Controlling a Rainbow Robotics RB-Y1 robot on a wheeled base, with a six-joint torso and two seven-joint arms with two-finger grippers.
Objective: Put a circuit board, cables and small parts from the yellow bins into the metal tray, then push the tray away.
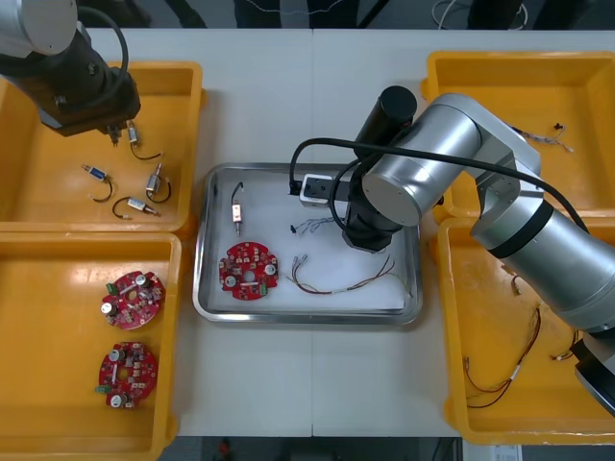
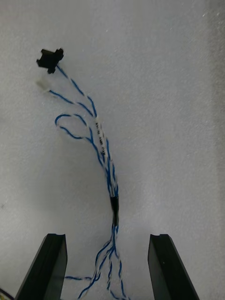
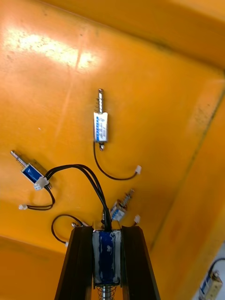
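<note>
- Spanning the scene, the light counter [image 1: 259, 96] carries yellow bins [image 1: 480, 317] at both sides, with the metal tray [image 1: 307, 318] between them.
- The right arm reaches across the tray. Its right hand [image 2: 108, 236] sits low over the tray's white inside with its fingers spread. The twisted blue and white cable [image 2: 101, 140] lies flat between and beyond them, ungripped.
- The left hand [image 3: 107, 228] is over the far left bin [image 1: 38, 202]. Its fingers pinch a small metal part [image 3: 107, 255] with a blue body, and black leads loop out past the fingertips. Other loose parts [image 3: 101, 126] lie on the bin floor beyond.
- Also in the tray are a round red circuit board [image 1: 249, 271], a thin cable [image 1: 346, 285] and one small part [image 1: 236, 217].
- Judged step: loading looks well along. The blue and white cable looks delivered, and the left hand is fetching another part.
- The next move calls for the right arm to lift clear of the tray. The left hand then has to carry its part over and release it on a bare patch. The push comes last.
</note>
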